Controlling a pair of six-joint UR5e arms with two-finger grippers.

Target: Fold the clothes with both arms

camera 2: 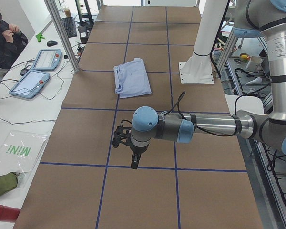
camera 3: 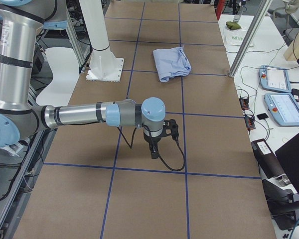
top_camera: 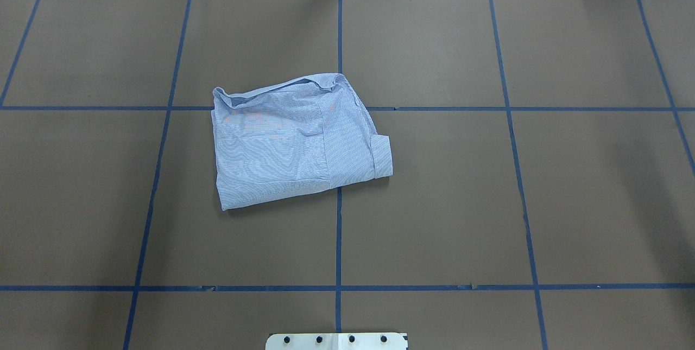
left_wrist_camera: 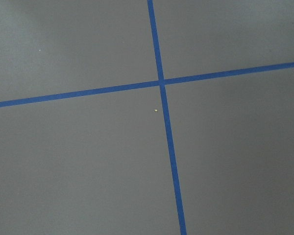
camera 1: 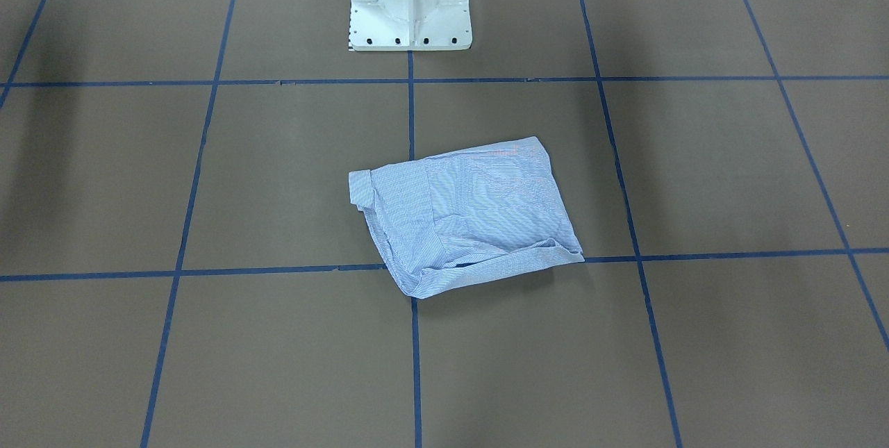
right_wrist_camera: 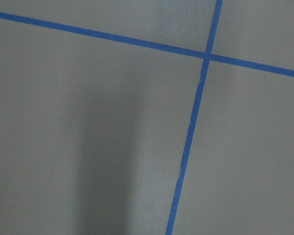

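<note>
The clothes are one light blue striped shirt (camera 1: pixel 465 215), folded into a rough rectangle and lying flat near the table's middle (top_camera: pixel 296 141); it also shows in both side views (camera 2: pixel 132 78) (camera 3: pixel 172 62). Neither arm touches it. The left arm reaches low over the table's left end, its gripper (camera 2: pixel 135 160) pointing down well away from the shirt. At the opposite end, the right gripper (camera 3: pixel 153 149) points down the same way. Both grippers show only in side views, and they are open. The wrist views show only brown table and blue tape.
The white pedestal base (camera 1: pixel 410 3) stands behind the shirt at the robot's edge (top_camera: pixel 336 341). Blue tape lines grid the brown table. A person (camera 2: pixel 5 38) sits at a side bench with teach pendants (camera 2: pixel 38 71) and cables. The pendants (camera 3: pixel 284 99) lie on the operators' bench.
</note>
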